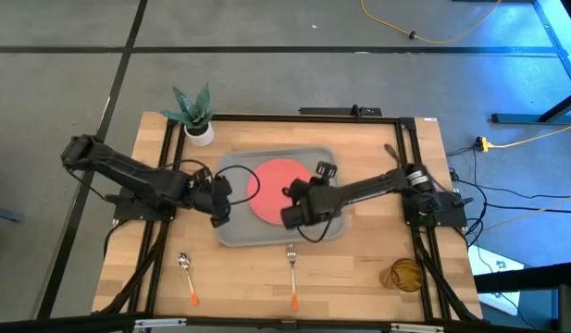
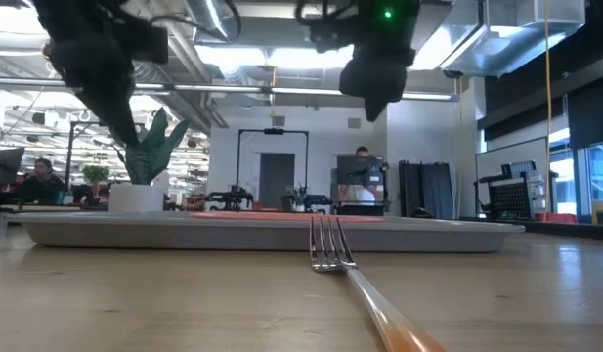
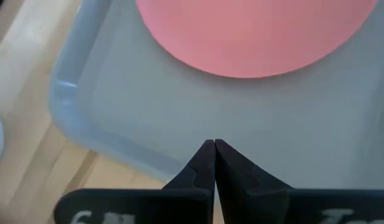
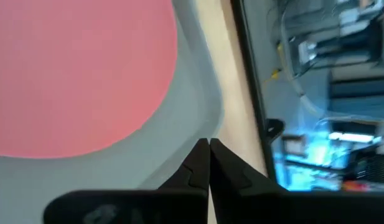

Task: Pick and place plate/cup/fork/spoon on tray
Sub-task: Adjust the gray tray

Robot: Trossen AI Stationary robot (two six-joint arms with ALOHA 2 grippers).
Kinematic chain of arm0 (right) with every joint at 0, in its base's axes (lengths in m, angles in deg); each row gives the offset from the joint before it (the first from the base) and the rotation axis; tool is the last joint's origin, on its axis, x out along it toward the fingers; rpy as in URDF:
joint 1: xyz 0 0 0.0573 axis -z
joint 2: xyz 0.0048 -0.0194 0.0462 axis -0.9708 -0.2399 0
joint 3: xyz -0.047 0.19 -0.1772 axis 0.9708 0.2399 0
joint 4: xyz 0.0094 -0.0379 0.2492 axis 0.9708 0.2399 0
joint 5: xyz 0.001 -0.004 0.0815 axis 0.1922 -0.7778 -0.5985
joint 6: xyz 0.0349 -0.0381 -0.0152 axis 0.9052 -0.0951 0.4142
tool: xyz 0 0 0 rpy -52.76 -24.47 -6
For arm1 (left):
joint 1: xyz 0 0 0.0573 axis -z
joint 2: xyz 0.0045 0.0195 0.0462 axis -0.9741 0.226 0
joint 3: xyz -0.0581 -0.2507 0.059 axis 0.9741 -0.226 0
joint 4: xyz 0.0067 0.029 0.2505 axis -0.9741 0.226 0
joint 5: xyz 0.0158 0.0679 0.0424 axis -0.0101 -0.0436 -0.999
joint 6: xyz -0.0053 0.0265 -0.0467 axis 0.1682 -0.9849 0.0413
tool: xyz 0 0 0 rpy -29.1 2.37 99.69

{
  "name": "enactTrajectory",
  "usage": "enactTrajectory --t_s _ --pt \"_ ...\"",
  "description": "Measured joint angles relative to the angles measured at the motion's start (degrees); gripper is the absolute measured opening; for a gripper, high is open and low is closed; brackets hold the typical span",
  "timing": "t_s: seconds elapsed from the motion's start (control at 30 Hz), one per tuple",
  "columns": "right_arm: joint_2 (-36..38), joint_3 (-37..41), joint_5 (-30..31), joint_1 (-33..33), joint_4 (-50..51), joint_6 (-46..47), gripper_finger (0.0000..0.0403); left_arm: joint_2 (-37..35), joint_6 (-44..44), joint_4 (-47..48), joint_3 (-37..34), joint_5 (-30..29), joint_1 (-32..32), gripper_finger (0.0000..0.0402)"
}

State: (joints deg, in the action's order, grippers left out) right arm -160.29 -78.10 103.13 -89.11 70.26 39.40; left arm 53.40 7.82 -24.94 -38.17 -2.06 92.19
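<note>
Wooden table (image 1: 359, 268): plate (image 1: 278, 178) already on tray (image 1: 231, 231), both grippers' jaws pinched shut, empty, above it; next likely fork (image 1: 291, 277) at 6 o'clock, needing jaws opened.

A wooden tabletop (image 1: 359, 250) edged by a black frame is carrying everything. The grey tray (image 1: 231, 231) is sitting flat near its middle. Toward the near edge, the spoon (image 1: 186, 274) is lying at the left and the fork (image 1: 291, 273) near the centre, both with orange handle tips pointing at the near edge and both just clear of the tray. The amber cup (image 1: 403, 275) is resting in the near right corner, well apart from the tray. A small potted plant (image 1: 196, 115) is standing at the far left corner
</note>
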Motion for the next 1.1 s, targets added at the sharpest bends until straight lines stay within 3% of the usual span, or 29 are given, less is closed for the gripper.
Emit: enactTrajectory --t_s 0.27,0.37,0.67,1.1 --pt "13.68 21.5 -16.01 4.92 -33.56 -11.07 0.0001 0.01 -4.46 -6.77 -5.0 3.4 -5.08 0.0" --pt "16.34 27.86 -19.85 6.92 -41.82 -11.41 0.0001 0.04 -7.04 -11.19 -6.12 5.57 -7.0 0.0" --pt "17.15 37.15 -20.91 12.4 -44.49 1.5 0.0003 2.91 -8.17 -15.92 -6.4 7.44 -12.09 0.0" --pt "17.1 44.44 -21.98 18.16 -48.24 2.8 0.0006 15.89 -8.26 -19.33 -6.43 7.66 -15.69 0.0"
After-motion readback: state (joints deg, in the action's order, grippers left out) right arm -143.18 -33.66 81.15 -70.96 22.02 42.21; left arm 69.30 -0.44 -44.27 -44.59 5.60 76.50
